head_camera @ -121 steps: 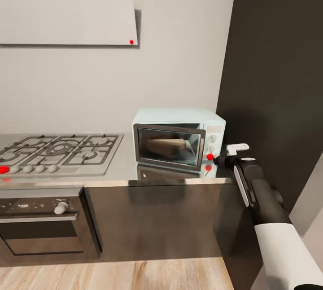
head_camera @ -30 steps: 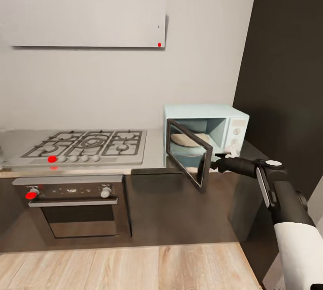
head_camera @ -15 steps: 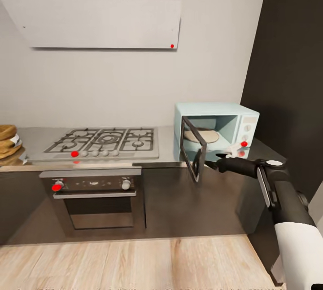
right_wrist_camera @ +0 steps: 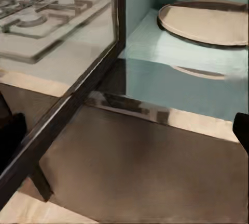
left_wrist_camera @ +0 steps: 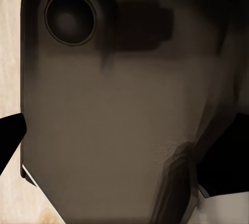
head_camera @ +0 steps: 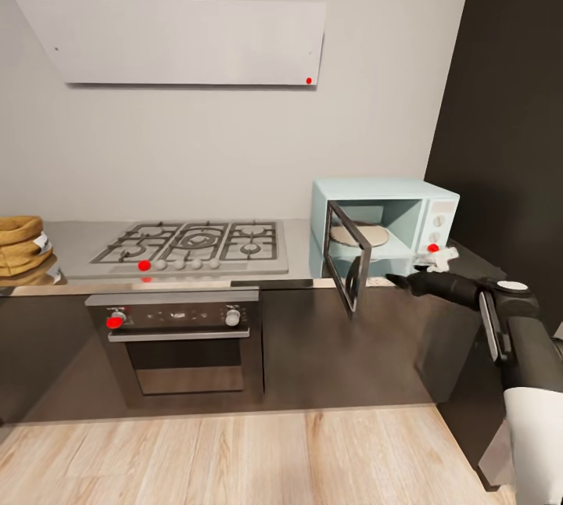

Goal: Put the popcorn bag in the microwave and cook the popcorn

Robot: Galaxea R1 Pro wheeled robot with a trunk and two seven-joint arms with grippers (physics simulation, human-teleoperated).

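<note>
The pale mint-blue microwave (head_camera: 407,200) stands at the right end of the grey countertop (head_camera: 78,264). Its dark glass door (head_camera: 349,261) hangs open toward me, and a round tan turntable (head_camera: 358,235) lies inside. The tan popcorn bag (head_camera: 19,244) sits on the countertop at the far left edge, partly cut off. My right gripper (head_camera: 396,281) hovers open just in front of the microwave's opening, right of the door, holding nothing. The right wrist view shows the door (right_wrist_camera: 78,99), the turntable (right_wrist_camera: 207,21) and the gripper (right_wrist_camera: 124,130). My left gripper (left_wrist_camera: 119,141) is open against the robot's dark body.
A gas hob (head_camera: 191,243) with a red dot lies between bag and microwave, above a built-in oven (head_camera: 184,349). A range hood (head_camera: 180,40) hangs on the wall. A dark tall cabinet (head_camera: 508,137) stands right of the microwave. Wooden floor (head_camera: 234,458) lies below.
The microwave door has swung from slightly ajar to wide open and my right gripper has left it. The camera has backed away and turned left, bringing the popcorn bag into view.
</note>
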